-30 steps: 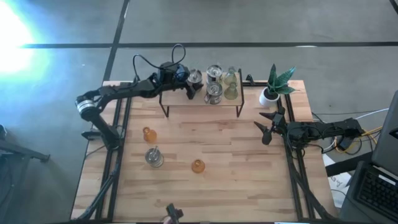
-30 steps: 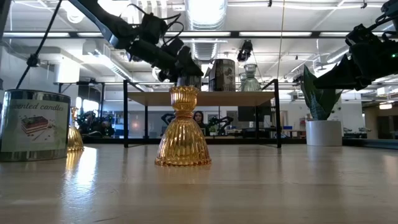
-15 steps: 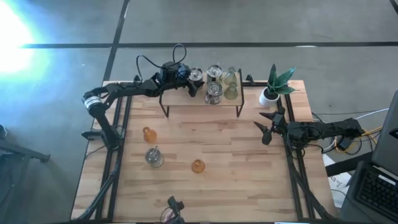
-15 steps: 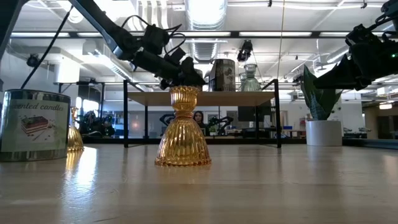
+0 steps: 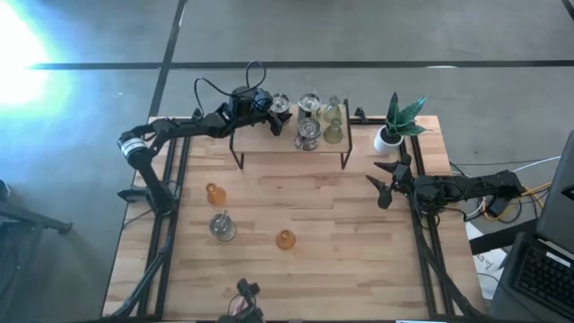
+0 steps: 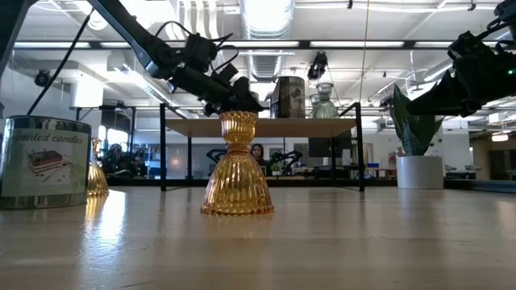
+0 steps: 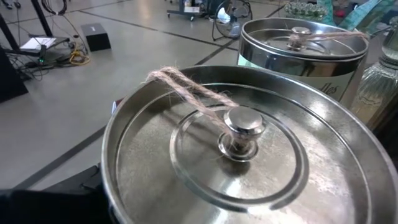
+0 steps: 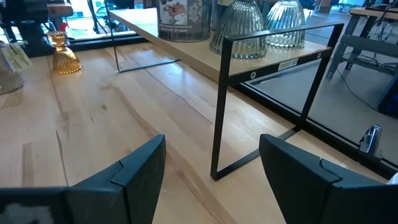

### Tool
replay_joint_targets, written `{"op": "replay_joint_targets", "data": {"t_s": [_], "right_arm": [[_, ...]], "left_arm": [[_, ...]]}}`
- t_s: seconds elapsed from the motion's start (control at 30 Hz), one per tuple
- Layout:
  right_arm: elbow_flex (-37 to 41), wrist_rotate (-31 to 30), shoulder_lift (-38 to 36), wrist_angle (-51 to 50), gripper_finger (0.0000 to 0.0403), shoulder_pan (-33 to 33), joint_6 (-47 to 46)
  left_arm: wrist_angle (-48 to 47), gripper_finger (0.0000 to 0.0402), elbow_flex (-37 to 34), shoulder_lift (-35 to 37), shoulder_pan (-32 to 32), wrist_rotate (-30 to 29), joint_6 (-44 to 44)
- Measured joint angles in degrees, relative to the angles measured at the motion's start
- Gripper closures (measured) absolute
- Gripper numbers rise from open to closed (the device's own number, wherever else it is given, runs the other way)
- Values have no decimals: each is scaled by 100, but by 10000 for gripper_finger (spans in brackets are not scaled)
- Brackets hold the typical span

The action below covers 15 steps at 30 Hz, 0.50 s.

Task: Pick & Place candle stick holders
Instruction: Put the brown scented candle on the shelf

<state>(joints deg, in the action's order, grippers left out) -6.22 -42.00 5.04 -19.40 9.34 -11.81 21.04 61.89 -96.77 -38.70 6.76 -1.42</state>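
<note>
My left gripper (image 5: 271, 114) reaches over the left end of the raised wooden shelf (image 5: 269, 144) at the table's far side. It is shut on a lidded silvery candle tin (image 5: 281, 104), which fills the left wrist view (image 7: 236, 162). Two more silvery tins (image 5: 308, 105) and two pale green glass holders (image 5: 333, 132) stand on the shelf. Two orange holders (image 5: 214, 193) (image 5: 284, 240) and a silvery tin (image 5: 221, 228) stand on the table. My right gripper (image 5: 384, 181) hovers open and empty near the right edge. My left gripper holds the silvery tin by its side wall, below the rim (image 7: 109, 186). It comes level from the table's left side. The tin itself hides the fingers' contact in the wrist view. The tin is upright, lid up, at shelf height; I cannot tell whether its base rests on the shelf.
A green plant in a white pot (image 5: 392, 135) stands at the far right, beside the shelf. The shelf's black frame legs (image 8: 219, 112) stand on the table. The nearest orange holder (image 6: 237, 165) partly hides the left gripper in the low view.
My left gripper has carried the silvery tin a little toward the table's far edge over the shelf's left end, keeping it upright. My right arm has kept still.
</note>
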Motion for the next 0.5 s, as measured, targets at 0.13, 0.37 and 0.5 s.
{"op": "replay_joint_targets", "data": {"t_s": [0.13, 0.37, 0.5], "right_arm": [[1, 0, 0, 0, 152, 2, 0], [0, 0, 0, -1, 152, 2, 1], [0, 0, 0, -2, 152, 2, 0]], "left_arm": [[-2, 40, 0, 0, -9, -9, -18], [-9, 38, 0, 0, -9, -18, -23], [-66, 27, -1, -2, -9, -34, -37]]}}
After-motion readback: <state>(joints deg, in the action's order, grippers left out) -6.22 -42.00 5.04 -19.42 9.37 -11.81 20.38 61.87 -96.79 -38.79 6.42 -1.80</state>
